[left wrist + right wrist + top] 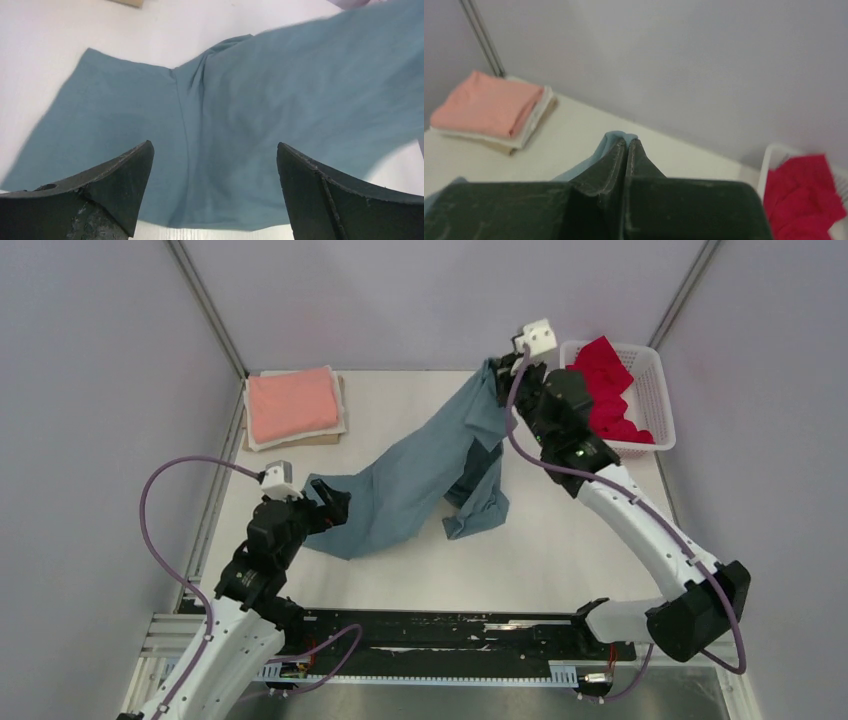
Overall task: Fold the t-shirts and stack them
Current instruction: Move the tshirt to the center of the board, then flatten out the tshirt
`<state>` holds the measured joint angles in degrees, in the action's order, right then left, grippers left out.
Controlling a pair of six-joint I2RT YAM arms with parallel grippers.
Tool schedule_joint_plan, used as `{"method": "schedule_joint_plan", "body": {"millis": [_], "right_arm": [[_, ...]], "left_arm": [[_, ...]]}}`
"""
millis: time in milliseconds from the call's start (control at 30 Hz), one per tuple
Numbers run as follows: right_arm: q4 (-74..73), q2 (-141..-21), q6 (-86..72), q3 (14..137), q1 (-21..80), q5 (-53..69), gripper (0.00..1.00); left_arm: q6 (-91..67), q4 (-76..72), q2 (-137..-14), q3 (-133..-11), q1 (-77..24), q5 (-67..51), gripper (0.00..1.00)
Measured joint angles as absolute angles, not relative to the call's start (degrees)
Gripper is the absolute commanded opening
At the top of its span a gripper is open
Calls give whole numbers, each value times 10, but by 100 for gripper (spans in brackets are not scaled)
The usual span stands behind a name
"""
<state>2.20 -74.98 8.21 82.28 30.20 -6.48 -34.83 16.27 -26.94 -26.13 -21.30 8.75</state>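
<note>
Cloth of the grey-blue t-shirt runs in a slanted band across the counter, from about 8 o'clock up toward 1 o'clock. The right pincer is clamped tight on the shirt's far edge at 1 o'clock and holds it lifted, so the fabric hangs down and a loose fold bunches on the counter near the centre. The left pincer sits at the shirt's near end at 8 o'clock, jaws spread wide above the cloth; whether it touches the fabric cannot be told. The salmon-pink t-shirt lies folded on a pale folded layer in the 11 o'clock corner, well apart from the blue one. The red t-shirt is heaped in the basket at 2 o'clock, just beside the right pincer. Bare counter lies along the near edge at 6 o'clock, at 4 o'clock, and at 12 o'clock between the pink shirt and the raised cloth.
</note>
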Motion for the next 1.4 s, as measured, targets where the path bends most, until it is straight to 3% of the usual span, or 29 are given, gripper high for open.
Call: {"method": "schedule_joint_plan", "body": {"millis": [167, 367, 500, 533, 633, 667, 700, 1000, 1167, 1267, 1300, 1333, 1367, 1400], "right_arm": [[20, -756, 7, 581, 302, -124, 0], [-12, -784, -90, 460, 293, -199, 1], [-36, -805, -140, 444, 286, -225, 17], [-42, -810, -150, 441, 284, -228, 27], [-65, -820, -178, 439, 284, -231, 89], [-75, -820, -187, 439, 284, -230, 99], [-90, -817, -188, 439, 284, -229, 100], [-123, -653, -218, 420, 281, -208, 100], [-86, -645, -188, 396, 266, -125, 99], [-65, -695, -171, 394, 254, -86, 91], [-59, -718, -167, 396, 247, -75, 84], [-56, -737, -164, 398, 243, -69, 73], [-53, -755, -162, 401, 237, -63, 59], [-51, -775, -161, 404, 230, -57, 46]], "left_arm": [[-365, 196, -282, -261, -213, 105, 100], [-398, 239, -324, -255, -213, 108, 100], [-425, 254, -375, -245, -213, 103, 100], [-429, 255, -389, -244, -213, 99, 100], [-438, 249, -443, -243, -213, 78, 100], [-439, 243, -460, -243, -213, 71, 100], [-441, 236, -477, -243, -213, 62, 100], [-441, 163, -611, -256, -213, 3, 99], [-438, 128, -702, -305, -215, -18, 86], [-436, 114, -745, -329, -220, -23, 67], [-435, 110, -758, -336, -223, -23, 50], [-436, 107, -768, -341, -225, -22, 39], [-435, 107, -778, -347, -228, -21, 17], [-436, 107, -790, -350, -230, -18, 8]]}}
